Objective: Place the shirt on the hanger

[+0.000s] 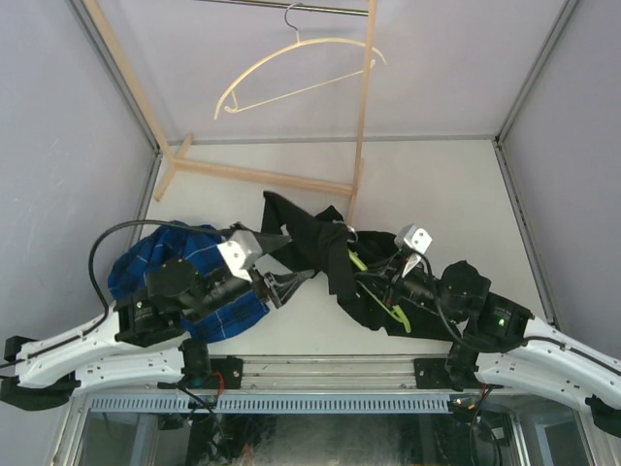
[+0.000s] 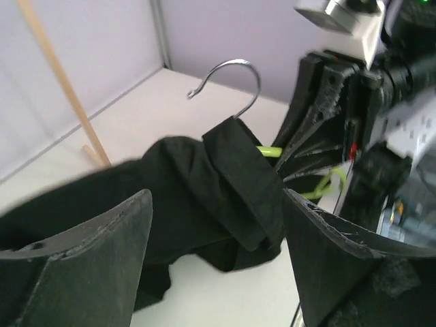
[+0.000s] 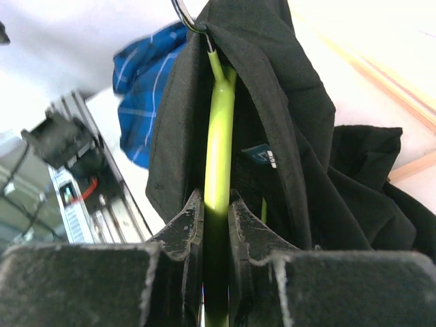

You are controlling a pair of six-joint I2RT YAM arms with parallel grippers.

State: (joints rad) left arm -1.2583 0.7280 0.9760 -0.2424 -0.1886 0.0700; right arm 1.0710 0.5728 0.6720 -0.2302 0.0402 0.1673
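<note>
At the near edge of the pale desk (image 1: 437, 184), the left arm reaches across a crumpled blue plaid shirt (image 1: 136, 264) heaped on the left side. The left gripper (image 2: 216, 204) stands just past that heap with its two black jaws spread wide and nothing between them. Just ahead of its fingertips lies the plain black button-up shirt (image 2: 184, 184), bunched in the middle of the desk; whether cloth and fingertips touch cannot be told. To the right, the right gripper (image 3: 216, 218) is clamped tight on the thin lime-green plastic hanger (image 3: 219, 129), its fingers (image 3: 185, 228) pressing on either side of the green bar. The hanger is tilted up on edge above the desk, and the black shirt is draped over its neck and down both sides. Its curved metal hook (image 2: 233, 63) pokes out bare from the top of the fold. A stretch of green arm shows uncovered on the right gripper's side, and a small teal label (image 3: 262, 155) peeks from inside the cloth. The rest of the shirt sags in folds onto the desk, filling the space between the two grippers, with one dark end trailing toward the back. Just behind it stands a light wooden rack (image 1: 363, 107), its upright rising close behind the shirt and its base bar slanting across the desk. High up, a cream curved hanger (image 1: 325, 40) hangs from a thin metal rod (image 1: 320, 8), well apart from the things below.
</note>
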